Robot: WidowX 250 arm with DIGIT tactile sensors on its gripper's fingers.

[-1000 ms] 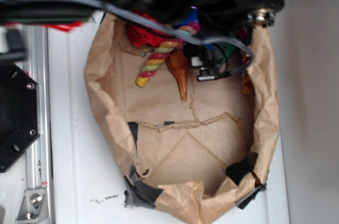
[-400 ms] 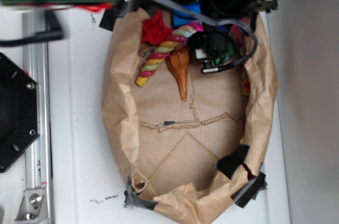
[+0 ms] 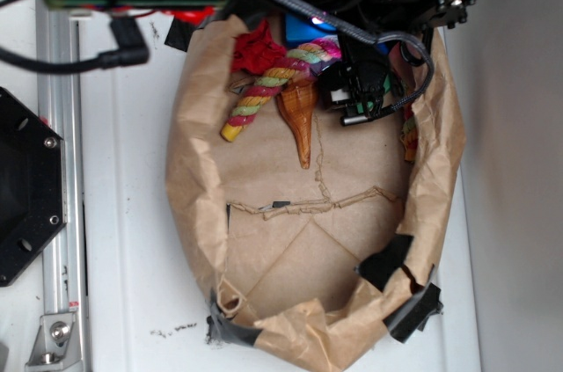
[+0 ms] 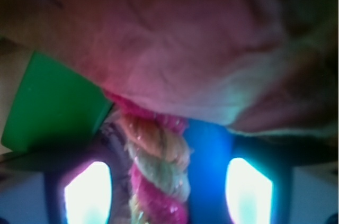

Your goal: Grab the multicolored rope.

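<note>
The multicolored rope lies diagonally in the upper part of the brown paper bag; its pink, yellow and green strands twist together. Its upper end runs under my gripper, which hangs at the bag's top edge. In the wrist view the multicolored rope lies in the gap of my gripper, between the dark left finger and the dark right finger. The gripper is open around it. The rope's lower yellow tip points toward the bag's left wall.
A wrinkly red cloth ball sits just left of the rope's top. An orange-brown cone shell lies right beside the rope. A green block shows right of the rope. A metal rail and black plate stand left of the bag.
The bag's left wall shifted right and its rim changed shape. The arm moved down over the rope's upper end, and the rope's lower tip shifted slightly up and left.
</note>
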